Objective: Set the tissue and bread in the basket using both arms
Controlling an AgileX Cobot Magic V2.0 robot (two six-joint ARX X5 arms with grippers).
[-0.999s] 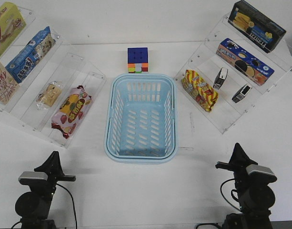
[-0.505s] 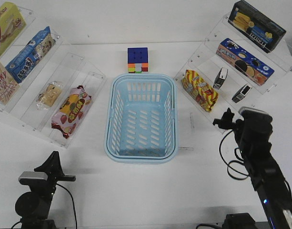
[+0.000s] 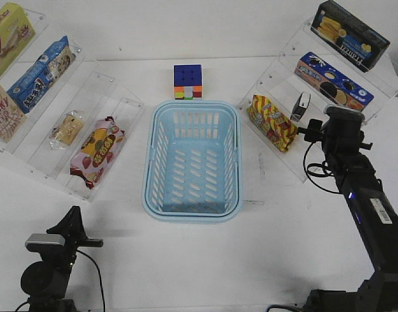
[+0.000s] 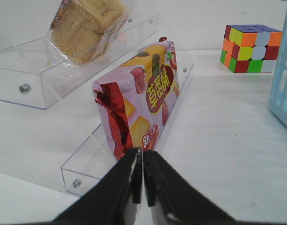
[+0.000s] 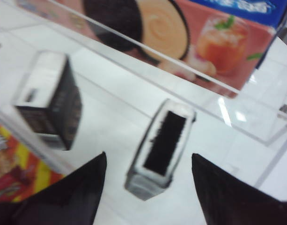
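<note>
From the front view I see the basket (image 3: pixel 193 161), light blue and slotted, at the table's centre, with nothing inside it. A colour cube (image 3: pixel 187 82) stands just behind its far rim.

On the clear left shelves (image 3: pixel 114 81) the bread (image 3: pixel 67 128) lies in its plastic wrap, one tier behind the red-pink fruit packet (image 3: pixel 97 151). Two taller boxes further left are cut off by the picture edge.

My left gripper (image 4: pixel 138 176) has its jaws pressed together, the tips pointing at the near end of the fruit packet; I cannot tell whether they touch it. In the left wrist view the bread is cropped at the upper edge. From the front, only the back of this arm shows, low at the left.

My right gripper (image 5: pixel 148 171) is reached out over the lower tier of the right shelves (image 3: pixel 302 172), jaws spread to either side of the tissue (image 5: pixel 160 147), which stands on end and is blurred. The fingers (image 5: pixel 82 187) are apart from it. A second small black-and-white pack (image 5: pixel 48 100) stands near, beside a yellow-red snack bag (image 3: pixel 271 122). From the front, the arm hides the tissue entirely.
</note>
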